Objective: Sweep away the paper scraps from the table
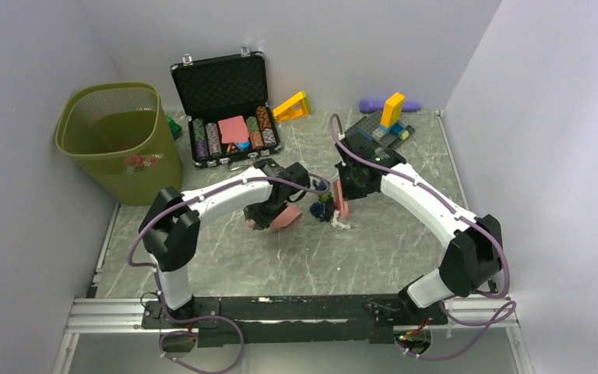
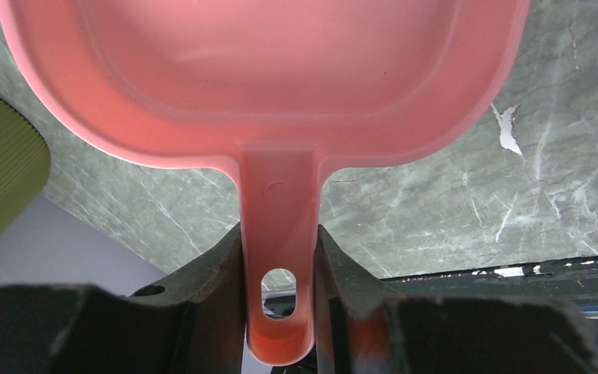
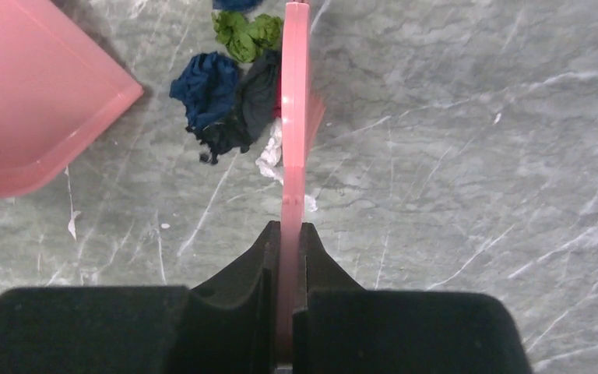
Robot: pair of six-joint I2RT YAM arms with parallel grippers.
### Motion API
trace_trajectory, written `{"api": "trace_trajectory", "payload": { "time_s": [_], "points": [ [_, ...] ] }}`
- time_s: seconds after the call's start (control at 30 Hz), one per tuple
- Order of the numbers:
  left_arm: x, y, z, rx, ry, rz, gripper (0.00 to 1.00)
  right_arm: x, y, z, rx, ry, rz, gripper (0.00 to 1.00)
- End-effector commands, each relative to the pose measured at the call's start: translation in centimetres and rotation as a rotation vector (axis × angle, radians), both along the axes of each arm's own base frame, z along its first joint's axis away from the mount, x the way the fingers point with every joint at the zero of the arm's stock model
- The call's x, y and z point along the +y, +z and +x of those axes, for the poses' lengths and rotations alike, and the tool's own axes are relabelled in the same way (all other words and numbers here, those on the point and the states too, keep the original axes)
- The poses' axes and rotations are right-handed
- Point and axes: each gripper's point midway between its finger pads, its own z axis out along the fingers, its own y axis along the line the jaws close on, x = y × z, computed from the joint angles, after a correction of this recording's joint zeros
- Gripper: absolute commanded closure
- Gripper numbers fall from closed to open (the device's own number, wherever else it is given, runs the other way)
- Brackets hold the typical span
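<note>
Right gripper [image 3: 290, 248] clamped on brush [image 3: 294, 93] | left gripper [image 2: 279, 265] clamped on dustpan [image 2: 265, 78] handle | paper scraps [image 3: 219, 105] just beside dustpan, against brush | step: gathering | next: you sweep them into dustpan.

Crumpled paper scraps [image 3: 218, 97] lie on the grey-green marble-patterned table [image 3: 475, 156], bunched against the left side of the flat pink plastic brush [image 3: 294, 78]; the pink plastic dustpan [image 3: 31, 93] is farther left, apart from them.

The top view looks down from high behind the arms [image 1: 226, 195] over the whole counter [image 1: 296, 257]. Both wrist views look down past their fingers [image 2: 202, 296], close to the counter, sharing the dustpan [image 3: 31, 101].
</note>
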Motion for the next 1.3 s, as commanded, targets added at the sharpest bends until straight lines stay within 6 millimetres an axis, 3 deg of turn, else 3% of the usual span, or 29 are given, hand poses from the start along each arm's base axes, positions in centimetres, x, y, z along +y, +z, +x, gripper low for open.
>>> {"api": "trace_trajectory", "payload": {
  "time_s": [0.0,0.2,0.33,0.47,0.57,0.7,0.8,0.97,1.27],
  "points": [
    [-0.1,0.4,-0.6,-0.001,-0.014,-0.033,1.0,-2.2,2.3,1.1,-0.058,-0.048,-0.109,1.0],
    [-0.6,0.5,-1.7,0.027,-0.04,-0.099,1.0,-5.1,1.6,3.7,-0.076,-0.056,-0.369,1.0],
    [-1.4,-0.2,-1.6,0.056,-0.059,-0.101,1.0,-4.4,-0.1,5.6,-0.025,0.011,-0.437,1.0],
    [-2.1,-1.2,-1.4,0.097,-0.079,-0.065,1.0,-0.6,-2.5,4.7,0.097,0.164,-0.324,1.0],
    [-2.3,-1.8,-1.4,0.111,-0.089,-0.042,1.0,3.2,-2.7,3.3,0.125,0.277,-0.135,1.0],
    [-2.7,-2.1,-1.3,0.122,-0.099,-0.052,1.0,8.4,0.4,1.3,0.094,0.436,0.186,1.0],
    [-3.1,-2.1,-1.4,0.132,-0.106,-0.071,1.0,10.2,3.9,0.6,0.045,0.483,0.388,1.0],
    [-3.4,-2.3,-2.0,0.143,-0.097,-0.104,1.0,9.3,6.6,1.2,0.006,0.449,0.534,1.0],
    [-3.9,-3.5,-3.9,0.203,-0.051,-0.186,1.0,3.7,6.6,4.2,-0.102,0.251,0.286,1.0]
  ]
}}
